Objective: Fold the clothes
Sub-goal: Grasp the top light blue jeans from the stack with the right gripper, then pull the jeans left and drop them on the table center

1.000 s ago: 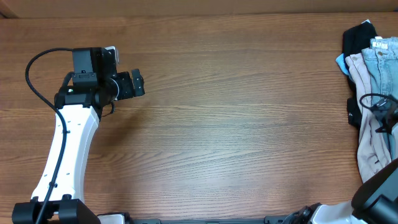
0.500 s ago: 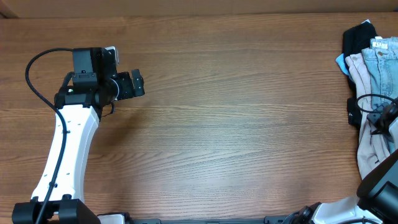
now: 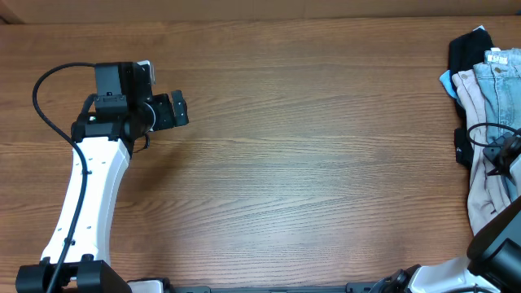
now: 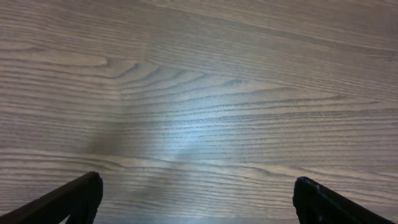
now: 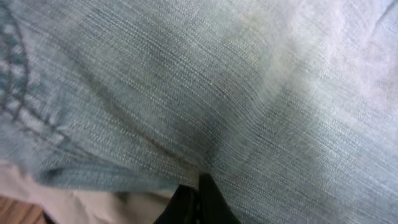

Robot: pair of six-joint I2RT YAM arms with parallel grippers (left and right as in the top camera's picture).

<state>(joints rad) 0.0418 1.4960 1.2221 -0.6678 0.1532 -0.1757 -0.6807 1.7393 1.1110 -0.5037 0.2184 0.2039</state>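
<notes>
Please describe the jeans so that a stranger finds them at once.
Go to the right edge of the wooden table. The jeans lie there: the only faded blue denim, beside beige trousers and a black garment.

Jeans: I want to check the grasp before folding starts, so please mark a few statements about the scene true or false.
1. The right tool is shut on the jeans. True.
2. The left tool holds a garment. False: it is open over bare table.
3. The jeans lie spread flat in the middle of the table. False: they sit in a pile at the table's edge on the right arm's side.
4. A black garment and beige trousers are in that same pile. True.
</notes>
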